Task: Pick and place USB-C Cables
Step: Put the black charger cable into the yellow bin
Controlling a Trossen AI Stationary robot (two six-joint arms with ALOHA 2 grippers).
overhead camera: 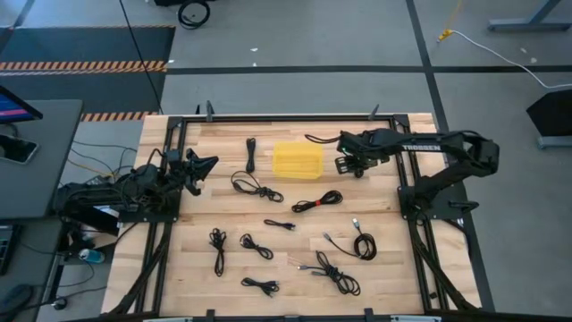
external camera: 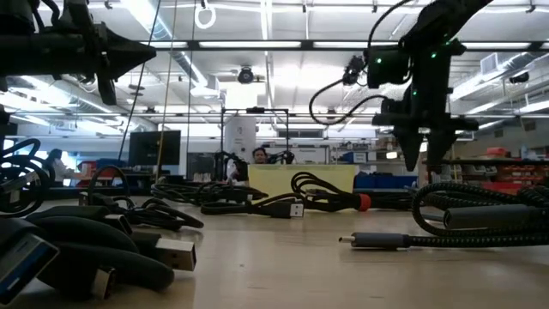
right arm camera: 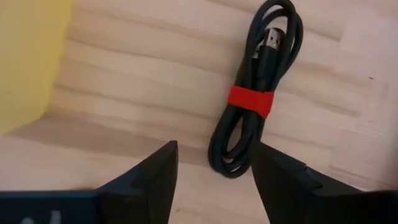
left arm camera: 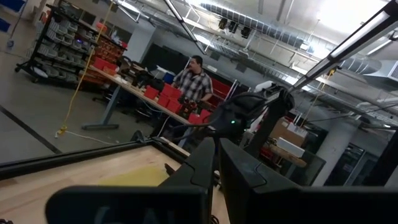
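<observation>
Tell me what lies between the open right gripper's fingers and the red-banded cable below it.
Nothing but bare wood. In the right wrist view, the right gripper is open, and the red-banded cable lies on the table ahead, untouched.

I see the USB-C cables (overhead camera: 295,228) scattered as small black coils across the wooden tabletop (overhead camera: 384,259), all lying flat and apart from one another. One neat bundle (right arm camera: 254,93), cinched by a red band, rests on the wood.
</observation>
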